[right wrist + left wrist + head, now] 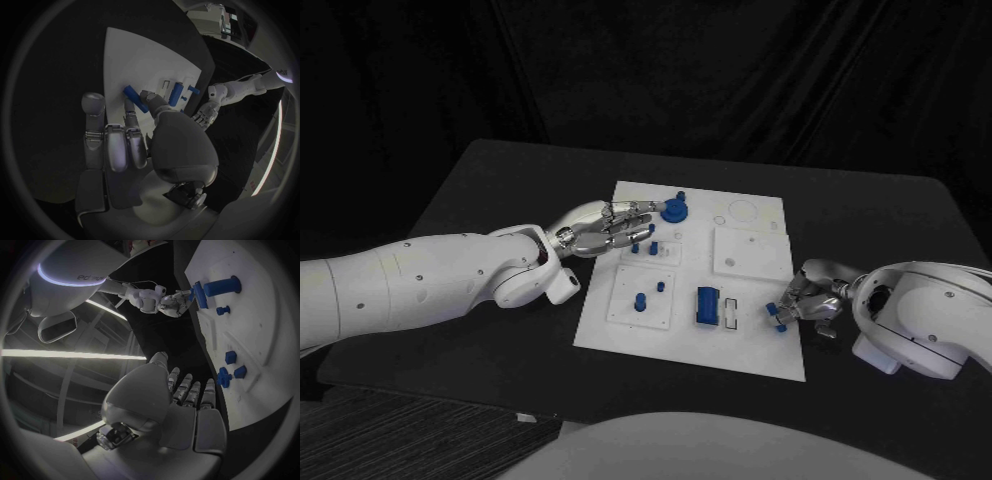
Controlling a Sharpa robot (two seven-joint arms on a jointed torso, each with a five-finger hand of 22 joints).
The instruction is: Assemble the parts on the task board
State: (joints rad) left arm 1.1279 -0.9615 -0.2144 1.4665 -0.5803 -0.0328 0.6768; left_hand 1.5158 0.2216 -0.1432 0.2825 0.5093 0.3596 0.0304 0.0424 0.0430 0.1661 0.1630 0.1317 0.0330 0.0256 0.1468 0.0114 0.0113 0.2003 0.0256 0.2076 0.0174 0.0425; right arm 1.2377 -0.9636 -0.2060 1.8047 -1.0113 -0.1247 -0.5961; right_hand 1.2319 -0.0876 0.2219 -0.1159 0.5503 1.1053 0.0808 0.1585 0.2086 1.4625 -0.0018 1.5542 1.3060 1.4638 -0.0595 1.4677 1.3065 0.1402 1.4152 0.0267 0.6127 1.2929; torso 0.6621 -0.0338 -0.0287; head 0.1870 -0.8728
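Black bench [488, 190] spans the middle of the head frame. One white task board [747, 345] lies at frame centre, running from centre top down toward lower right.

Two white arms. Left arm comes in from the left edge; left hand [603, 228] sits over the board's upper left edge, fingers [640, 207] stretched out flat and slightly apart, holding nothing, tips just beside the round blue knob [675, 210]. In the left wrist view the same hand [187, 405] shows fingers straight, near the board edge [275, 385].

Right arm enters from the right edge; right hand [812, 300] is at the board's lower right edge. It pinches one small blue peg [775, 316] between thumb and a finger; in the right wrist view the peg [135, 98] pokes out slanted above the fingers [119, 150], other fingers loosely curled.

Blue parts on the board in head view, besides the held peg: one knob upper centre, one rectangular block [708, 306] lower centre, roughly five small pegs [646, 245] left of centre; exact count hard to tell.
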